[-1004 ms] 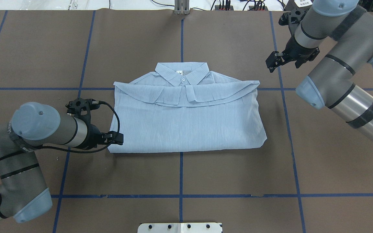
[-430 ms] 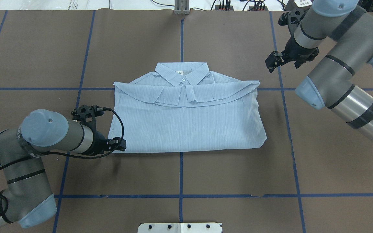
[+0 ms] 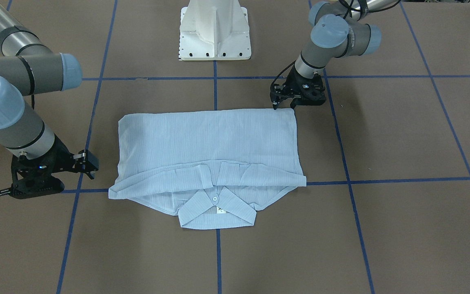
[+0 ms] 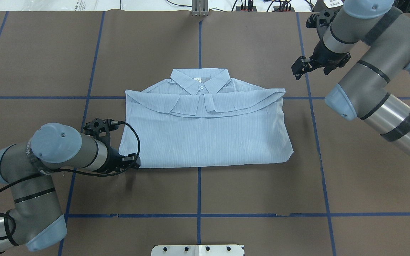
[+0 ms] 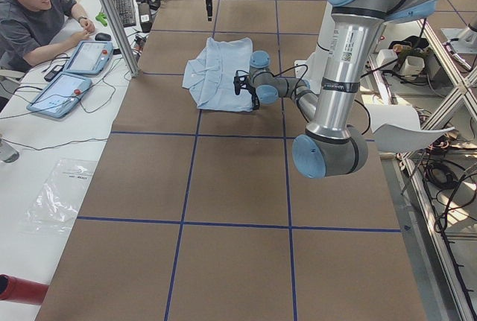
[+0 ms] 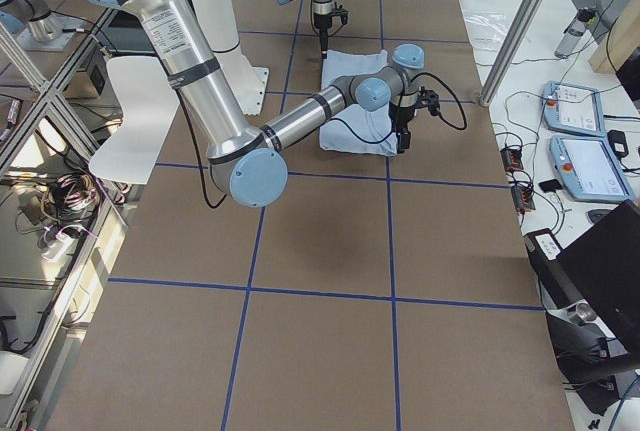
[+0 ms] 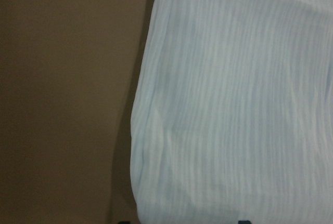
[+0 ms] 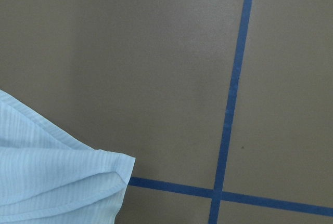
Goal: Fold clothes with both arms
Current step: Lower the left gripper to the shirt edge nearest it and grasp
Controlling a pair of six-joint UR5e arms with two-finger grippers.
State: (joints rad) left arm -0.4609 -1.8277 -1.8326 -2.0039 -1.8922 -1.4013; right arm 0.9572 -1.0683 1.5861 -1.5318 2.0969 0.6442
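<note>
Brought the left gripper (image 4: 136, 161) back along the shirt's (image 4: 205, 138) left edge to its near left corner within the last second; now holds it low there, jaws wide, straddling that corner without pinching the cloth, to judge by two dark tips either side of the hem in the wrist view; reads as lining up for the next fold, likely a grab of this corner. Left the shirt itself unmoved; lies flat mid-table, already folded to a rectangle, cuffs meeting below the collar, collar and top button at the far edge. Kept the right gripper (image 4: 298, 67) where it was, lifted beyond the shirt's far right corner and well apart from it, jaws seemingly parted and empty; so only half ready for a two-arm fold. Under the shirt, brown table (image 4: 262, 192) covering marked off by blue tape lines (image 4: 199, 192); on the near side of the shirt, white base (image 3: 215, 36) of the robot; off past the shirt's collar side, a seated person (image 5: 30, 19) at a side bench with two tablets (image 5: 88, 56) and cables.
</note>
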